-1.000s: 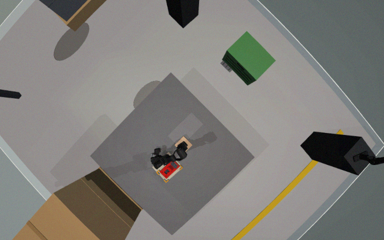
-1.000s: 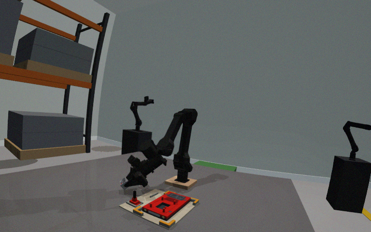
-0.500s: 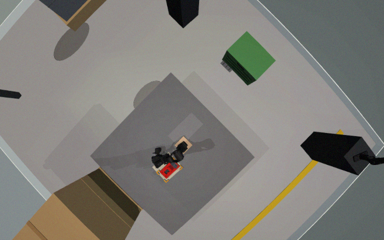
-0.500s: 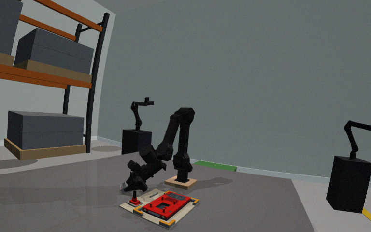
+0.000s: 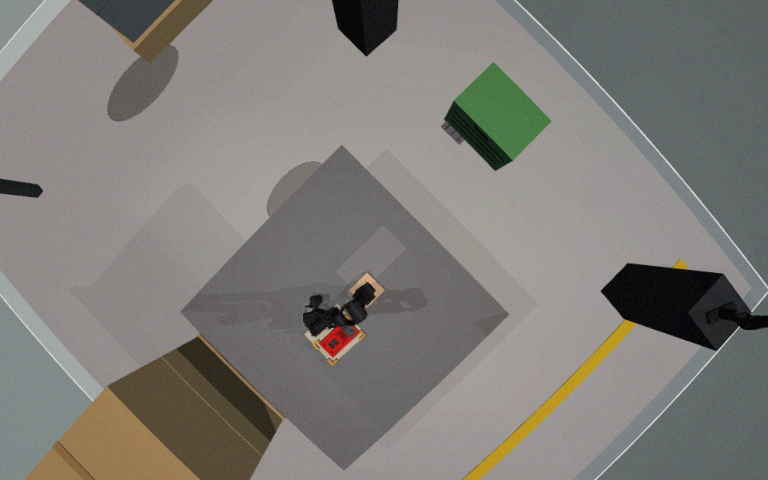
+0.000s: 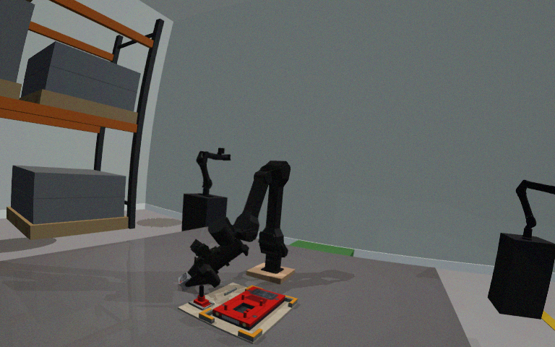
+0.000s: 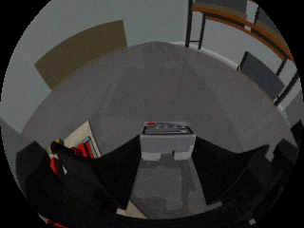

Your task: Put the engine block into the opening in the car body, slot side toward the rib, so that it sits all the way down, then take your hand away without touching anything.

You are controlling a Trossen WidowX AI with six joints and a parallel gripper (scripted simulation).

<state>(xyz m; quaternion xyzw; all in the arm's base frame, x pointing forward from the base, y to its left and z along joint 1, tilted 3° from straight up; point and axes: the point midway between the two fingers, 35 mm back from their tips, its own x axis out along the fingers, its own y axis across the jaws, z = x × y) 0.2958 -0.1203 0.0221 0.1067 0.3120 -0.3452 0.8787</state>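
The red car body lies flat on a beige board with orange corner blocks, its rectangular opening facing up. My gripper hangs tilted just above the board's left end, to the left of the car body. It is shut on the engine block, a small light grey block with a dark top, which shows between the two dark fingers in the wrist view. The block is in the air, apart from the car body. The rib is too small to make out.
A small red stand with a black post sits on the board under the gripper. The arm's base stands on a wooden plate behind the board. Black pedestals and a shelf rack stand farther off.
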